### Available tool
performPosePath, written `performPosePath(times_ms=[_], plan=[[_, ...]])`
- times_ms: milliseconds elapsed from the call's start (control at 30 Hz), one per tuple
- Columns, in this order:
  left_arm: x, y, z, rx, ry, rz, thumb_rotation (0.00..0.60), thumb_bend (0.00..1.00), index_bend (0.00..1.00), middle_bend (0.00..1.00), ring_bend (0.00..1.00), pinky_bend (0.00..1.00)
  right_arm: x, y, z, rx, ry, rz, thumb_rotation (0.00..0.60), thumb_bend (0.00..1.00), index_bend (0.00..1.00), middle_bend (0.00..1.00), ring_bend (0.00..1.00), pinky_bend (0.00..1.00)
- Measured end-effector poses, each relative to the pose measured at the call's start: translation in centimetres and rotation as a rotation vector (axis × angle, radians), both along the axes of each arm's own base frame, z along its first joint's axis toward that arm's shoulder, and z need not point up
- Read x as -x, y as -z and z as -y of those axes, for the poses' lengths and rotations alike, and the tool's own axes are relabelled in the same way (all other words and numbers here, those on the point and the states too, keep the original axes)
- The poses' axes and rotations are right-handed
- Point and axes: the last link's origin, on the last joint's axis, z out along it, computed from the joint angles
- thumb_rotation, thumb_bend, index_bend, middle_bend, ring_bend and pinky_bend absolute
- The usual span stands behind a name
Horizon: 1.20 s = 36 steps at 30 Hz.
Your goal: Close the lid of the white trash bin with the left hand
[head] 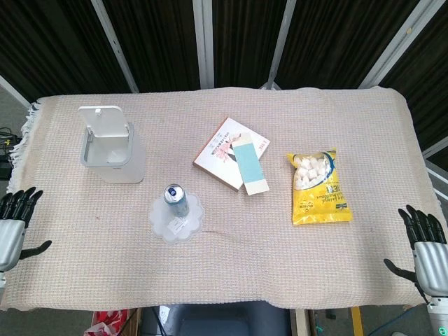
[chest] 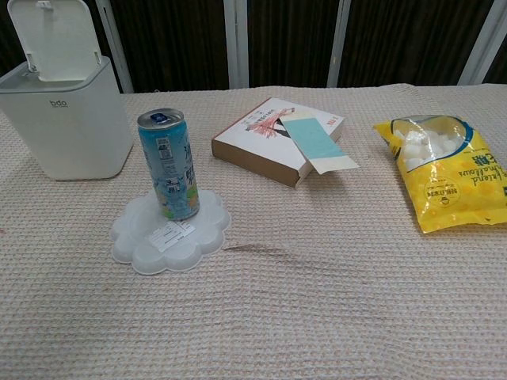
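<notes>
The white trash bin stands at the left of the table, also in the chest view's top left. Its lid is swung up and stands upright behind the opening. My left hand rests at the table's left front edge, fingers spread, holding nothing, well in front and left of the bin. At the right front edge my right hand sits likewise open and empty. Neither hand shows in the chest view.
A blue drink can stands on a white flower-shaped plate just right of the bin. A book with a teal slip lies mid-table. A yellow snack bag lies to the right. A woven cloth covers the table.
</notes>
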Motion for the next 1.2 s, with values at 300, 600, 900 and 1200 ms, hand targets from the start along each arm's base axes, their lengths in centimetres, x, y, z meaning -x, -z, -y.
performPosePath(times_ms=[300,600,900,1200], plan=[[0.0,0.0,0.0,-0.001,0.000,-0.001,0.600,0.09,0.00,0.00,0.00,0.01,0.0,0.0,0.0,0.000,0.001,0.001,0.600,0.15,0.00,0.00,0.00,0.00],[0.0,0.0,-0.2,0.001,-0.002,0.001,0.600,0.09,0.00,0.00,0.00,0.01,0.0,0.0,0.0,0.000,0.003,0.002,0.600,0.15,0.00,0.00,0.00,0.00],[-0.4,-0.7,-1.6,-0.030,-0.005,0.003,0.600,0.21,0.00,0.01,0.01,0.15,0.0,0.1,-0.1,0.000,0.008,0.011,0.600,0.15,0.00,0.00,0.00,0.00],[-2.8,-2.4,-6.0,-0.136,0.051,0.002,0.600,0.42,0.00,0.40,0.52,0.77,0.0,0.1,0.1,0.011,0.024,0.020,0.600,0.15,0.00,0.00,0.00,0.00]])
